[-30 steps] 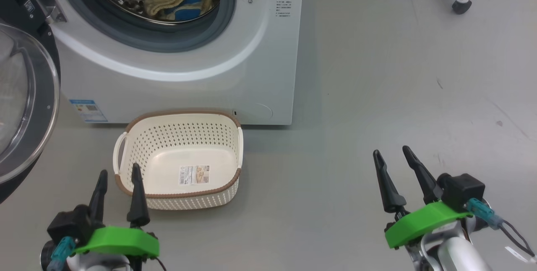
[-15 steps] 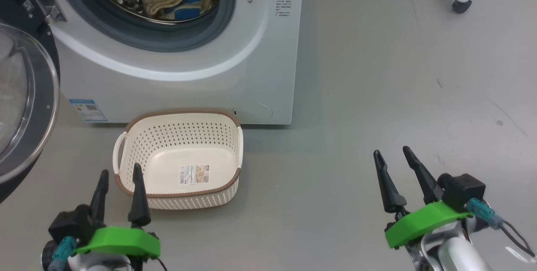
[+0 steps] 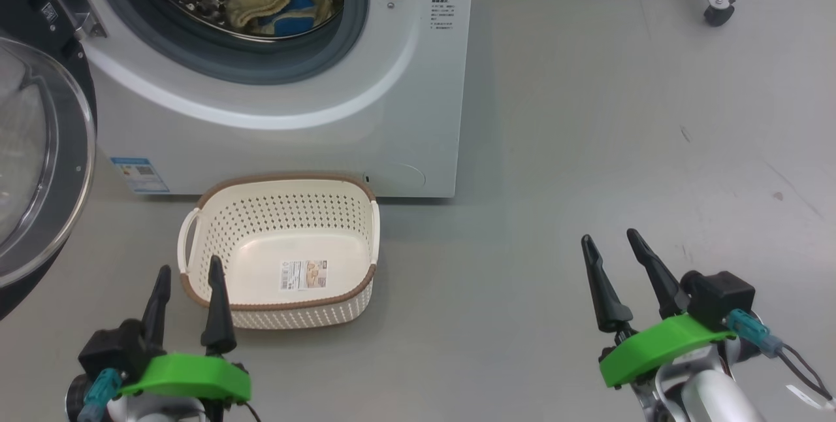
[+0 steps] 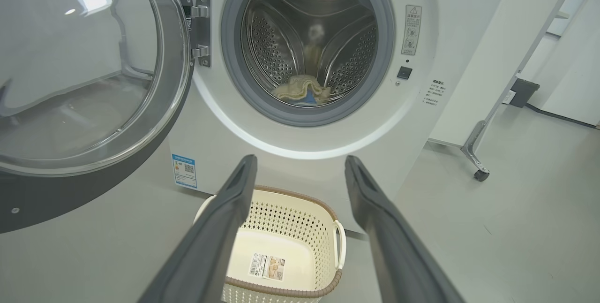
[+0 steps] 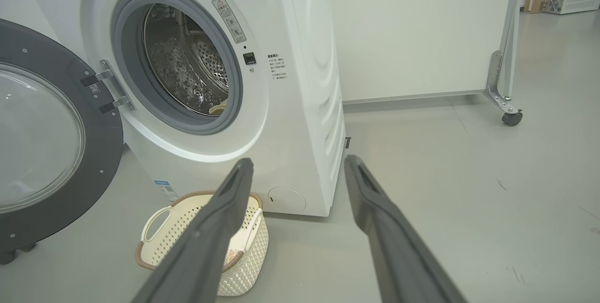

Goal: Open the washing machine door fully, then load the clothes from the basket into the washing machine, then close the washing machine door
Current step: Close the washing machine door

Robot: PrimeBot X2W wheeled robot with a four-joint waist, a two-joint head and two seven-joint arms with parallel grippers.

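Grey floor (image 3: pixel 620 115) is seen open right of the washing machine (image 3: pixel 294 141); left gripper (image 3: pixel 189 264) and right gripper (image 3: pixel 609 234) are held spread, empty; blue label (image 3: pixel 138 175) unreadable.

My arm hardware, as fitted
On left gripper (image 3: pixel 189 265) and right gripper (image 3: pixel 609 235): two tapered black fingers (image 3: pixel 215 304) each, green mount (image 3: pixel 186 376), black block (image 3: pixel 722 294), teal connector (image 3: pixel 751 330); I see a pale forearm (image 3: pixel 708 399) with black cable (image 3: pixel 800 366).

Looks like I'm in a lab or test bay, not a home: washing machine (image 5: pixel 300 82) stands free on a bare grey floor (image 3: pixel 620 115), white partition panel (image 5: pixel 412 31) on caster-footed metal legs (image 5: pixel 493 78) beside it, white equipment box (image 5: pixel 569 0) farther back.
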